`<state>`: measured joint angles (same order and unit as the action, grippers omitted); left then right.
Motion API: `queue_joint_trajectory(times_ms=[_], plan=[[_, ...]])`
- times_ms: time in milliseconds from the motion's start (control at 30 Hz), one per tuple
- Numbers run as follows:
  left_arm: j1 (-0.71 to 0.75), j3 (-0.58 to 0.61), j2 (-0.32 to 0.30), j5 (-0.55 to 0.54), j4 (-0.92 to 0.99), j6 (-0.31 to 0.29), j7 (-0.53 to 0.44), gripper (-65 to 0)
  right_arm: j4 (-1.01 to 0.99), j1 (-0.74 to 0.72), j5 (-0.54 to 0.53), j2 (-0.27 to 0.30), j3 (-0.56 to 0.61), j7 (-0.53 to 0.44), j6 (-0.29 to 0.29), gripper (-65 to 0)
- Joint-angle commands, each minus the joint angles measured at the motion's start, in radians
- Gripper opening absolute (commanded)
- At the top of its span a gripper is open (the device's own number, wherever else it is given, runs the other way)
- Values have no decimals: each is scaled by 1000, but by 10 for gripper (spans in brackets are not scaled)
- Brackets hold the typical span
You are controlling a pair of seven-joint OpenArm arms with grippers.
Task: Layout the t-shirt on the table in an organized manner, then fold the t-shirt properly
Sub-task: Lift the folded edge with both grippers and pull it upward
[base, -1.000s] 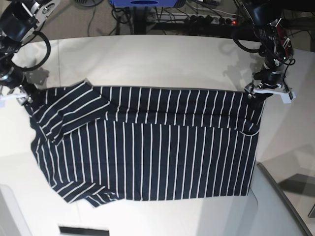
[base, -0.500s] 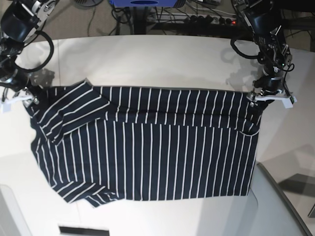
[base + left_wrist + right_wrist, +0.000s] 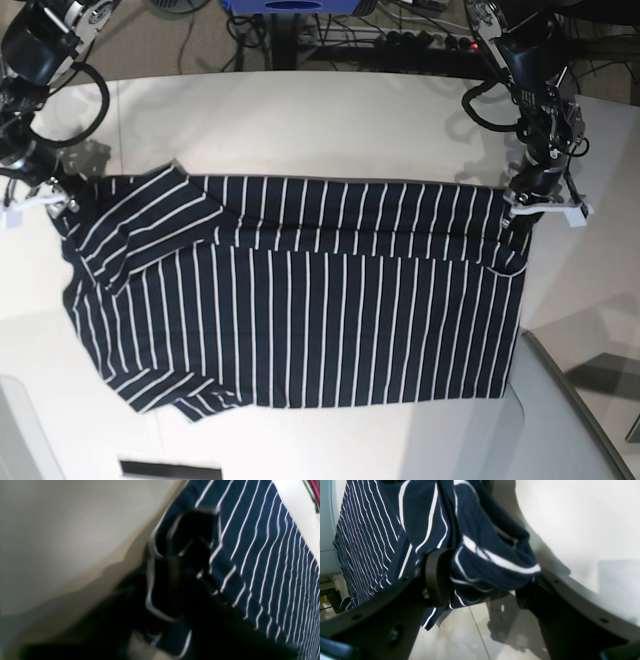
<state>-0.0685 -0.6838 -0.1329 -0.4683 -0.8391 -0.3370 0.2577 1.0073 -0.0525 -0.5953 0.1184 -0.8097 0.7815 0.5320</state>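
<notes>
left wrist view – blurred | t-shirt [image 3: 262, 555] corner – lost in dark smear | right wrist – t-shirt cropped at top

Lab: floor cables [image 3: 400, 25], power strip [image 3: 440, 40]

Bunched t-shirt [image 3: 480, 562] fold sat between 2 spread right gripper [image 3: 482, 585] fingers [image 3: 436, 577]; white table [image 3: 570, 517] lay beyond t-shirt.
</notes>
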Motion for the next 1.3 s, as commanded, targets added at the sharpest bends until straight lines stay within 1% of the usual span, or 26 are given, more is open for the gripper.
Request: queue_joint_trajectory(times_ms=[0, 100, 133, 200, 267, 300, 367, 467, 600, 700, 767, 900, 1000, 1033, 1067, 1167, 1233, 1267], plan=[[6, 3, 5, 36, 10, 28, 78, -650, 11, -11, -4, 17, -3, -6, -2, -300], [6, 3, 3, 36, 10, 29, 78, -650, 11, -13, -4, 16, 0, -6, -2, -306], [5, 3, 3, 36, 10, 29, 78, -650, 11, -13, -4, 14, 0, -6, 0, -329], [5, 3, 2, 36, 10, 29, 78, -650, 11, -13, -5, 14, -1, -6, 4, -456], [5, 3, 2, 36, 5, 29, 81, -650, 11, -14, -8, 14, -3, -6, 4, -638], [6, 3, 2, 38, 1, 29, 85, -650, 14, -14, -8, 14, -3, -6, 4, -650], [12, 3, 0, 38, -13, 29, 87, -650, 18, -14, -8, 14, -3, -4, 4, -626], [39, 5, -1, 38, -78, 29, 101, -650, 29, -10, -10, 19, 2, 0, 6, -650], [68, 5, 0, 36, -207, 29, 183, -650, 134, 19, -10, 11, 5, 10, 6, -650], [72, -4, 0, 35, -293, 29, 243, -650, 206, 16, -10, 11, 5, 66, 6, -650], [68, -4, 0, 33, -339, 29, 266, -650, 244, -5, -10, 11, 5, 100, 6, -650], [40, 2, 0, 33, -395, 29, 286, -650, 259, -73, -7, 19, 6, 164, -2, -650], [8, -4, 0, 35, -397, 29, 286, -650, 253, -134, -2, 19, 6, 209, -5, -650], [-1, -4, 0, 35, -398, 29, 286, -650, 252, -159, -1, 19, 6, 218, -16, -650], [-9, -4, 0, 35, -398, 29, 286, -650, 252, -174, -1, 19, 6, 223, -39, -650], [-20, -4, 0, 36, -397, 29, 286, -650, 252, -212, -1, 19, 6, 226, -126, -650], [-12, 0, 0, 36, -397, 29, 286, -650, 252, -217, -2, 19, 6, 230, -160, -650], [-9, -3, 0, 36, -397, 29, 286, -650, 252, -214, -2, 19, 6, 230, -168, -650]])
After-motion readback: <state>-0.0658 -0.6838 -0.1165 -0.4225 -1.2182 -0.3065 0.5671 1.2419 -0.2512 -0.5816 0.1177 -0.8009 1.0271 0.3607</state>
